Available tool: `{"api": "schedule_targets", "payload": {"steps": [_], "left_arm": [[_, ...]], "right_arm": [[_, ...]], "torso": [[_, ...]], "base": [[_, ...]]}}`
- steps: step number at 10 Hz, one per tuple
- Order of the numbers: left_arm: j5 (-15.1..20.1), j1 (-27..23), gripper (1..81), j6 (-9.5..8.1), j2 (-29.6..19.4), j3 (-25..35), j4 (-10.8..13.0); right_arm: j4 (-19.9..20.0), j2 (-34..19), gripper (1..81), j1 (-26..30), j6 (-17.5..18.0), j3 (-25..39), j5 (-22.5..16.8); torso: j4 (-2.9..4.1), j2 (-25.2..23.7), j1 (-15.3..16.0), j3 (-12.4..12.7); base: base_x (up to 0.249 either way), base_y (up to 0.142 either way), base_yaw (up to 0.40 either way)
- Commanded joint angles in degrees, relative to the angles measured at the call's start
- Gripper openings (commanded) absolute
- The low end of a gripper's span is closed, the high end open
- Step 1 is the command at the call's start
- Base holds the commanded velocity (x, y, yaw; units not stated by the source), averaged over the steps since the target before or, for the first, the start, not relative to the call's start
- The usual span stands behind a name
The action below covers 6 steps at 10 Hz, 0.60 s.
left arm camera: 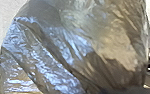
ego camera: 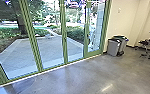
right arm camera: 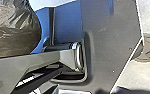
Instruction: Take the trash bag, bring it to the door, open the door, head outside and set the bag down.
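The trash bag (left arm camera: 73, 47), grey, shiny and crumpled, looms large in the left wrist view. Part of the same kind of bag (right arm camera: 13, 27) shows beside the robot's body in the right wrist view. The glass door (ego camera: 94, 30) with its green frame stands at the end of the glass wall in the head view, and looks shut. How the left gripper holds the bag is hidden, and the state of the right gripper cannot be made out.
Grey bins (ego camera: 114, 47) stand against the wall right of the door, with a dark office chair (ego camera: 148, 42) farther right. Grey floor (ego camera: 83, 77) lies before the glass; outside are a paved path (ego camera: 51, 50) and plants.
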Motion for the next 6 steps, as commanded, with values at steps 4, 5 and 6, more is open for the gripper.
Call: {"api": "schedule_targets", "payload": {"steps": [4,5,6], "left_arm": [[3.64,-3.38,1.0,0.59,0.02,0.05,0.21],[3.64,-3.3,1.0,0.59,-0.07,0.05,0.12],[3.64,-3.38,1.0,0.59,0.02,0.05,0.12]], "right_arm": [[-0.38,0.06,81.1,2.13,-0.22,0.11,-3.16],[-0.47,0.14,81.1,2.22,-0.22,0.03,-3.16],[-0.39,0.14,81.1,2.31,-0.22,0.02,-3.25]], "torso": [[0.0,0.0,0.0,0.0],[0.0,0.0,0.0,0.0],[0.0,0.0,0.0,0.0]], "base": [[0.169,-0.099,0.0],[0.169,-0.1,0.0],[0.169,-0.101,0.0]]}}
